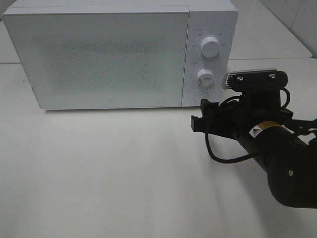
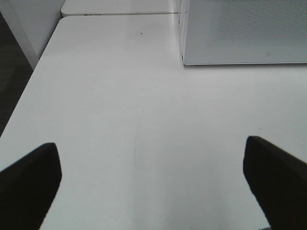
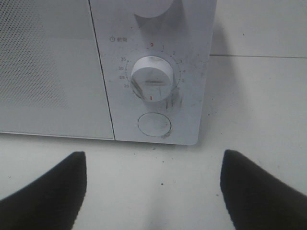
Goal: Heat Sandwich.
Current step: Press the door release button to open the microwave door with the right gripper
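The sandwich is out of view in every frame. The white microwave (image 1: 99,54) stands at the back of the table with its door shut. My right gripper (image 1: 200,113) is open just in front of the control panel, low down near the round door button (image 1: 200,95). In the right wrist view the open right gripper (image 3: 154,155) faces the timer knob (image 3: 152,78) and the round button (image 3: 154,124), holding nothing. My left gripper (image 2: 151,143) is open and empty over bare table, with the microwave's front corner (image 2: 240,33) ahead of it.
The upper knob (image 1: 210,48) sits above the timer knob (image 1: 205,77). The white table (image 1: 99,168) stretches in front of the microwave. In the left wrist view the table edge drops to dark floor (image 2: 9,57).
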Available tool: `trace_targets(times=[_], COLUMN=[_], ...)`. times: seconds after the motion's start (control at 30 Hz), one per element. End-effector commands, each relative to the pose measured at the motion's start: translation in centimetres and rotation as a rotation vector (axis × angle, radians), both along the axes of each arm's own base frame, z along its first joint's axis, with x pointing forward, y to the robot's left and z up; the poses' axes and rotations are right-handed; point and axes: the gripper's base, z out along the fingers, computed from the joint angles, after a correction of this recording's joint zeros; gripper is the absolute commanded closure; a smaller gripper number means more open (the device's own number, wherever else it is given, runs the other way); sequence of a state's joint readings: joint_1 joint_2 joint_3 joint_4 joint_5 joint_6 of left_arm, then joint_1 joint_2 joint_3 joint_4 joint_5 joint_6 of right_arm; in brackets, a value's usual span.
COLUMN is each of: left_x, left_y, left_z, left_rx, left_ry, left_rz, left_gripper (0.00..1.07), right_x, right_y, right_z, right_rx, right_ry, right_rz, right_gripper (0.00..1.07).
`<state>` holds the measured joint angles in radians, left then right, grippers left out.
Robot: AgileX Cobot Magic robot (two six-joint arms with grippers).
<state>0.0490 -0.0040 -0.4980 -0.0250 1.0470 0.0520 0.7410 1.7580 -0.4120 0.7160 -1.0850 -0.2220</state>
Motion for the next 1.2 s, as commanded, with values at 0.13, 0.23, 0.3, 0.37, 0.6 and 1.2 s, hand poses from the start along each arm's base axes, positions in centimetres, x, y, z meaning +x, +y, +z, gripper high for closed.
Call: trace_targets(times=[0.13,0.23,0.3,0.37,0.6,1.2], left_x=[-0.25,-0.25,-0.25,-0.25,-0.25,-0.25], left_y=[-0.06,-0.06,-0.06,-0.06,-0.06,-0.06], left_z=[-0.03,-0.03,-0.03,-0.03,-0.03,-0.03], left_rx=[-0.009,-0.009,-0.009,-0.009,-0.009,-0.009], left_ry=[-0.029,-0.029,-0.029,-0.029,-0.029,-0.029], left_rz=[0.0,0.0,0.0,0.0,0.0,0.0], left_gripper=[0.09,0.09,0.09,0.09,0.09,0.09], right_x=[0.06,0.05,0.04,0.04,0.03,0.01], right_y=[0.26,0.26,0.27,0.27,0.27,0.29], right_z=[-0.01,-0.04,-0.05,-0.05,-0.09,-0.12], right_rx=[0.082,0.127,0.22,0.25,0.536,1.238], right_ry=[0.022,0.031,0.045,0.048,0.089,0.18], right_rz=[-0.023,-0.039,-0.072,-0.083,-0.188,-0.449], right_gripper=[0.32,0.32,0.32,0.32,0.32,0.4])
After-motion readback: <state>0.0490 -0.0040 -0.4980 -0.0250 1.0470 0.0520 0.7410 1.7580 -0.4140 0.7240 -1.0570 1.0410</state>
